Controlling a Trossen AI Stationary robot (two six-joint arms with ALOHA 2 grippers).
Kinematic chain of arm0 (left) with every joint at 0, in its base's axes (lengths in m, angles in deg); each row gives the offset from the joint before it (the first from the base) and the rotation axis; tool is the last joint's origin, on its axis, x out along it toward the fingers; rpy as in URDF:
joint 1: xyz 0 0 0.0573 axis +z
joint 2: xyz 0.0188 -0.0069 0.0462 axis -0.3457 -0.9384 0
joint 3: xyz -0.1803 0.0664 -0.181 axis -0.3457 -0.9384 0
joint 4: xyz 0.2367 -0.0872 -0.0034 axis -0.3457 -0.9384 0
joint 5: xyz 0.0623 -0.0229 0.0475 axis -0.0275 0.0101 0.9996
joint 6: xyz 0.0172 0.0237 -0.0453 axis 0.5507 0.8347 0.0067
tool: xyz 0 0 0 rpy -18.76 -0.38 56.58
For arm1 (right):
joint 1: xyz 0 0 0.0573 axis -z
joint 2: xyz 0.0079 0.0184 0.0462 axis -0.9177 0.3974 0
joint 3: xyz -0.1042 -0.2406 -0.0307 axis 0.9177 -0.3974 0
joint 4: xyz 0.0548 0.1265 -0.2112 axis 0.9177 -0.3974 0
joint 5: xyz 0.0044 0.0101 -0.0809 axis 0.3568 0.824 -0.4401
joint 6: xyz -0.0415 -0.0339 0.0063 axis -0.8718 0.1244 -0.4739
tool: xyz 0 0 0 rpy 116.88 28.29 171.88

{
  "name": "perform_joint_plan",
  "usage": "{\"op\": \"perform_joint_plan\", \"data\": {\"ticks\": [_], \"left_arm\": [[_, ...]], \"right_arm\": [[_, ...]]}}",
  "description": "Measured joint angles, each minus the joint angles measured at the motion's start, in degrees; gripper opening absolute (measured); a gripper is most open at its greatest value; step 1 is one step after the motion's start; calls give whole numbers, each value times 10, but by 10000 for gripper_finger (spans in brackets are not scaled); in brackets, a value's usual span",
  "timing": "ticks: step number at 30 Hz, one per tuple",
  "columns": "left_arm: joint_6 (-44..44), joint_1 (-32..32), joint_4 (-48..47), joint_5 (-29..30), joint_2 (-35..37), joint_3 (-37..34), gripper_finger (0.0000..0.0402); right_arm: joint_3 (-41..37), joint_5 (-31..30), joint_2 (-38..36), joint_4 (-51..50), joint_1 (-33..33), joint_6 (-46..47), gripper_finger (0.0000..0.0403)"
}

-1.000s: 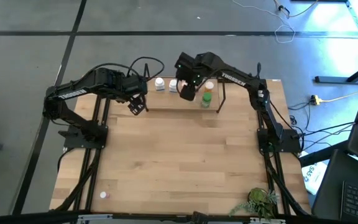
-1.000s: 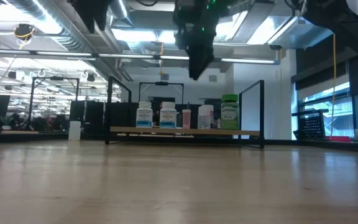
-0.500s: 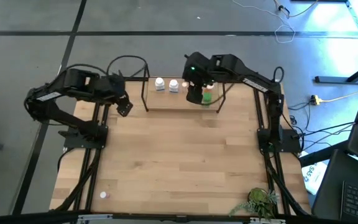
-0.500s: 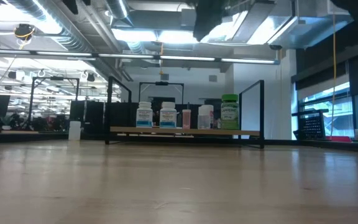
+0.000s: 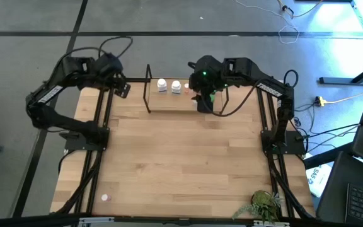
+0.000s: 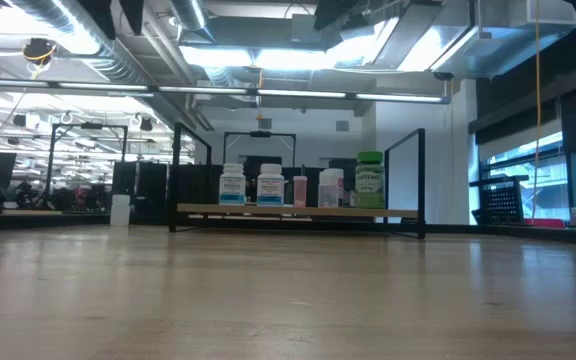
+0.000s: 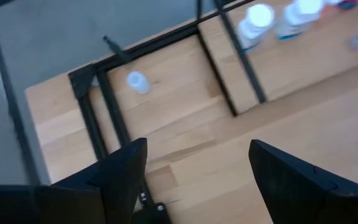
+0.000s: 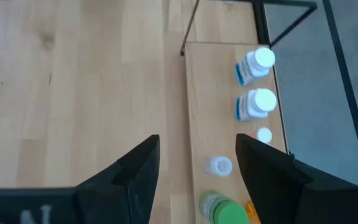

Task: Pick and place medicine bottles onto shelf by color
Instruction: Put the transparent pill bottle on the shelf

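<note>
Above shelf (image 5: 169,104) w/ bottles (image 8: 254,65), right hand (image 8: 194,171) spread, empty; left hand (image 7: 194,168) spread near far-left corner.

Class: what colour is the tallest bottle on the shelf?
Green bottle, with a green cap; clearest in the low view.

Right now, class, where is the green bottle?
The green bottle stands upright at the right end of the shelf in the low view, beside a clear bottle.

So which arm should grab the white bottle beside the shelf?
Left. The left gripper hovers near that small white plastic bottle, fingers open; the right gripper hangs over the light wooden shelf.
</note>
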Motion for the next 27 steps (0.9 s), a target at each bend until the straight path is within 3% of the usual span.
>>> {"op": "perform_joint_plan", "data": {"ticks": [12, 20, 27], "left_arm": [[152, 267, 7, -152, -92, 0, 276], [155, 354, 8, -166, -191, 0, 276], [182, 371, 8, -150, -264, 0, 276]], "right_arm": [[0, 0, 0, -4, 0, -4, 213], [0, 0, 0, -5, 0, -16, 213], [0, 0, 0, -7, 1, -16, 213]]}}
